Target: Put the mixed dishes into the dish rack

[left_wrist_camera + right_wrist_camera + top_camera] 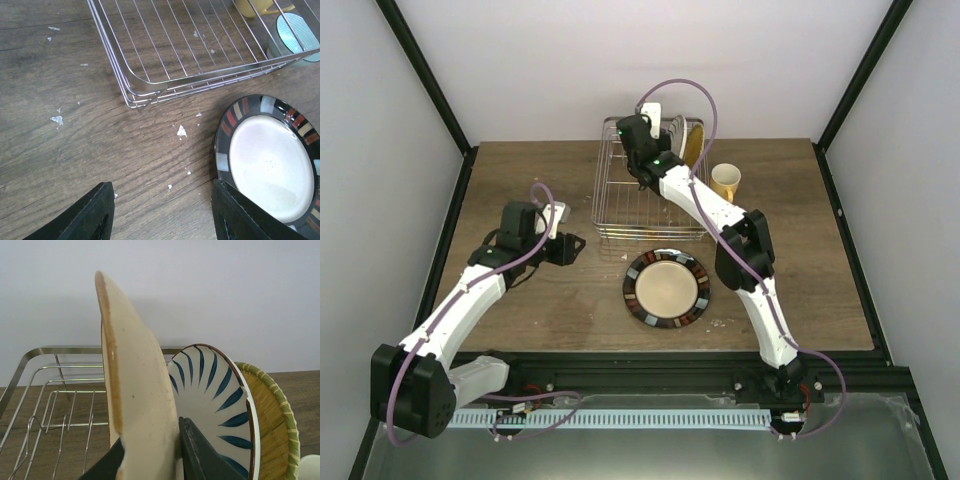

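My right gripper (pixel 645 128) (pixel 151 436) is shut on a cream plate with a tan rim (pixel 135 400), holding it upright on edge over the back of the silver wire dish rack (pixel 620 200). Right behind it, a white plate with dark radial stripes (pixel 220 390) and a woven yellow-tan plate (pixel 272 415) stand upright in the rack. A dark-rimmed plate with a beige centre (pixel 667 288) lies flat on the table in front of the rack. My left gripper (pixel 566 248) (pixel 162 215) is open and empty, well above the table left of that plate (pixel 267 160).
A yellow mug (pixel 725 181) stands on the table right of the rack. A mint-green bowl (pixel 295 37) sits beyond the rack's near corner (pixel 145 92). White crumbs (pixel 181 131) dot the wood. Black frame posts and white walls ring the table.
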{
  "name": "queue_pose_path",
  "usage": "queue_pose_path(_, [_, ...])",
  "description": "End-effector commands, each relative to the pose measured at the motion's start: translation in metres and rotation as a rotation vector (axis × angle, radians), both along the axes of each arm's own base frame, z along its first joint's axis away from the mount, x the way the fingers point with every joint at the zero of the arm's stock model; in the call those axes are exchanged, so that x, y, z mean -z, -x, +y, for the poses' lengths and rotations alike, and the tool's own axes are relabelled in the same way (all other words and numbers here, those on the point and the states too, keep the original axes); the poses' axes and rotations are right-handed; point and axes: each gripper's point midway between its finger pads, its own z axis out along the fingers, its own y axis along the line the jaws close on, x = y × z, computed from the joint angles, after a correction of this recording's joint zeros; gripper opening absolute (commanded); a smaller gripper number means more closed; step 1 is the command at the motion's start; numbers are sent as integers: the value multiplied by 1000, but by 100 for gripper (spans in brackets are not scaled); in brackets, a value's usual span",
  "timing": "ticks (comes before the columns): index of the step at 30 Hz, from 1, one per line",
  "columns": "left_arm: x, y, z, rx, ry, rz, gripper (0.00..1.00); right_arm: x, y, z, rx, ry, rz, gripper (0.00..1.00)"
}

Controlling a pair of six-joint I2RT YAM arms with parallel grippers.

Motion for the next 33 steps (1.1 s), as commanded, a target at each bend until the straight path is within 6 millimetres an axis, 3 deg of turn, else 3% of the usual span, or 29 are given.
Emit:
queue_pose_path(1, [3,5,-3,26,0,1,55,-35,1,-2,63,-89,-116,1])
queue_pose_path(9, [4,5,-4,31,3,4,55,-56,5,-10,92,-73,-161,1])
queue_pose_path(16, [5,5,-4,31,3,5,55,-62,6,-13,104,-63,-174,1])
queue_pose_path(33, [8,5,-5,35,0,14,55,3,-3,4,55,-65,-58,1])
